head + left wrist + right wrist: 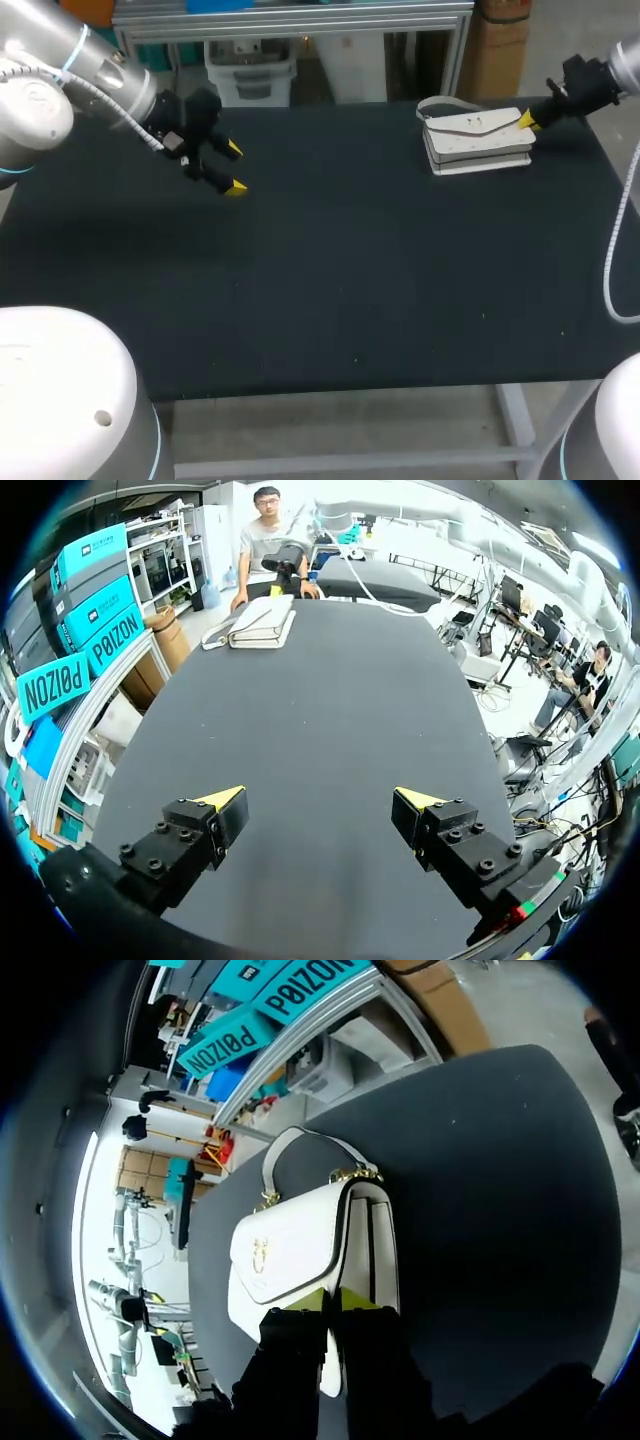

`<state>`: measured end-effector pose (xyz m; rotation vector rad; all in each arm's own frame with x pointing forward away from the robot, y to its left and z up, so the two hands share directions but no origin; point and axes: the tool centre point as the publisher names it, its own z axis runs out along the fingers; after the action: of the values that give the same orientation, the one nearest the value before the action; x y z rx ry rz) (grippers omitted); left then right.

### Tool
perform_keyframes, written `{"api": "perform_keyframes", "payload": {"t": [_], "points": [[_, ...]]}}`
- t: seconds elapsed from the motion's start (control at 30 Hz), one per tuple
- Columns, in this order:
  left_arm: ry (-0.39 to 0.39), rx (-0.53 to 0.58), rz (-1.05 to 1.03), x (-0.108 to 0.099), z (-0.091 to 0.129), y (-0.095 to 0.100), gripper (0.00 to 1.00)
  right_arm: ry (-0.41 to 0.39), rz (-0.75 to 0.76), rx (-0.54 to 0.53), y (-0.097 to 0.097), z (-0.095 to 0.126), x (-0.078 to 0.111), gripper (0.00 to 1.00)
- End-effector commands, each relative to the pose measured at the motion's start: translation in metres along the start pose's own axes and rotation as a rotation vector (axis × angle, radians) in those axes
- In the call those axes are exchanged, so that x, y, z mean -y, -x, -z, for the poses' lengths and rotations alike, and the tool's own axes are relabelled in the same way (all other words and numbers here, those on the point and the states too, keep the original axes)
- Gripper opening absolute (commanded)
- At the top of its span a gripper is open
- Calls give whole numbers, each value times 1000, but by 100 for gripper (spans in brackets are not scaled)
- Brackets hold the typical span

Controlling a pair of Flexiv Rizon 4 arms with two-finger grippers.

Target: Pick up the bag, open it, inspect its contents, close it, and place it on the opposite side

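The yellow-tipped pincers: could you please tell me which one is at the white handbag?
The right pincer: it pinches the edge of the white leather handbag, while the left pincer hangs open far from it.

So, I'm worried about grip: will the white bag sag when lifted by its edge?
Probably keeps its shape: the bag looks boxy, with firm panels. Its side edge may lift first: the right gripper seems to pinch there. The thin handle likely flops.

Honestly nothing readable here: no text, numbers or labels on the bench (330, 300) or on the white bag (300, 1225). The only mark is a small gold emblem (261, 1253) on the bag's flap, and I can't make letters out of it.
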<state>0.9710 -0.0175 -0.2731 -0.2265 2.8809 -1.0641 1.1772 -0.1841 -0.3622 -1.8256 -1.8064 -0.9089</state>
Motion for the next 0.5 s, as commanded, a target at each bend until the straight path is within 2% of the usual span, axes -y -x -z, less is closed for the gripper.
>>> {"api": "perform_keyframes", "payload": {"t": [0.03,0.17,0.43,0.47,0.5], "points": [[-2,1,0,0,-1,0,100,-112,6,-21,-12,-2,11,0],[-2,1,0,0,-1,0,100,-116,0,-20,-24,-11,30,0],[-2,1,0,0,-1,0,100,-134,-50,-34,-31,-19,68,0],[-2,1,0,0,-1,0,100,-137,-52,-33,-31,-20,71,2],[-2,1,0,0,-1,0,100,-142,-57,-35,-31,-20,72,8]]}}
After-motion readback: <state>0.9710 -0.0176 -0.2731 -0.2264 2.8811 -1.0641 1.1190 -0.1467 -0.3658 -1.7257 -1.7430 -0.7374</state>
